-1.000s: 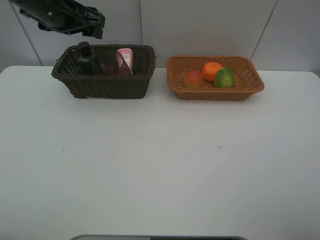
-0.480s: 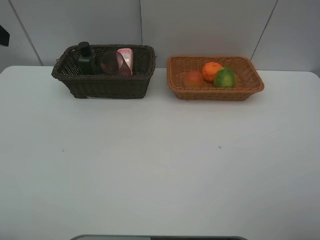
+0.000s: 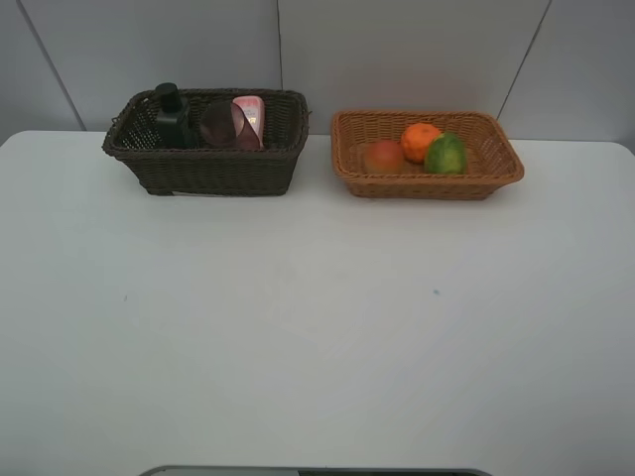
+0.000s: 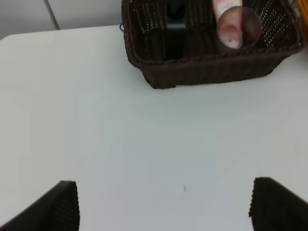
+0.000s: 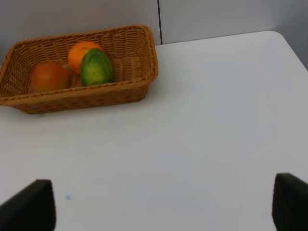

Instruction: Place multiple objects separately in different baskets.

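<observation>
Our left gripper (image 4: 163, 204) hangs spread wide and empty over the bench (image 3: 317, 327); ahead of it, well apart, the dark brown basket (image 4: 211, 67) holds the pump bottle (image 4: 175, 14), mauve cup (image 4: 238, 29) and pink tube (image 4: 225, 7). Our right gripper (image 5: 163, 207), jaws also apart, faces the tan basket (image 5: 139, 57) with orange (image 5: 79, 53), peach-like fruit (image 5: 48, 77) and green bumpy fruit (image 5: 96, 67).

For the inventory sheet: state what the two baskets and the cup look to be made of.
Dark basket: woven wicker or rattan-like strands, matte dark brown; open weave shows. Tan basket: the same kind of weave, orange-tan, slight sheen, possibly plastic imitation. Cup: translucent mauve, smooth, likely plastic; the tube shows through it.
</observation>
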`<action>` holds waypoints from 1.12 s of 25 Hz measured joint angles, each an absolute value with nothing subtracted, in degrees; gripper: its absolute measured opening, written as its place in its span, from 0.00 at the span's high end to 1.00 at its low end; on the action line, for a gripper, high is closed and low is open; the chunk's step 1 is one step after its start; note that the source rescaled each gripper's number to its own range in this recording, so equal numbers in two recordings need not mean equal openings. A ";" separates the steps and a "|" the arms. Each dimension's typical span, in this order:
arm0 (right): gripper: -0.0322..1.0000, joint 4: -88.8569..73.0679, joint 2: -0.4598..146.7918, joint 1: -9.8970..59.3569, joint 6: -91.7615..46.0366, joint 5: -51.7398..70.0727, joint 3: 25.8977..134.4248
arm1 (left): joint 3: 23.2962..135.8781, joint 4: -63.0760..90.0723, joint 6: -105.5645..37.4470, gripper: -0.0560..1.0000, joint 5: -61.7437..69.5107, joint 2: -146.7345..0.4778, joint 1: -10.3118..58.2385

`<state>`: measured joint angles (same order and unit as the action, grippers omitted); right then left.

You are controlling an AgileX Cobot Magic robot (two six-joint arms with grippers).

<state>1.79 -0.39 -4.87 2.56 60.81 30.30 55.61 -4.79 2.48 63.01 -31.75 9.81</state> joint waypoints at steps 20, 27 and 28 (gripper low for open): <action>0.00 1.45 -0.39 -2.84 2.56 60.81 30.30 | 40.06 -9.82 5.68 0.07 68.81 0.45 9.81; 0.00 0.00 -0.21 3.16 2.56 60.75 30.30 | 33.84 -10.19 7.92 0.07 67.24 0.44 9.81; 0.00 0.00 -0.15 3.33 2.56 60.75 30.30 | 33.13 -10.19 7.92 0.07 66.72 0.44 9.81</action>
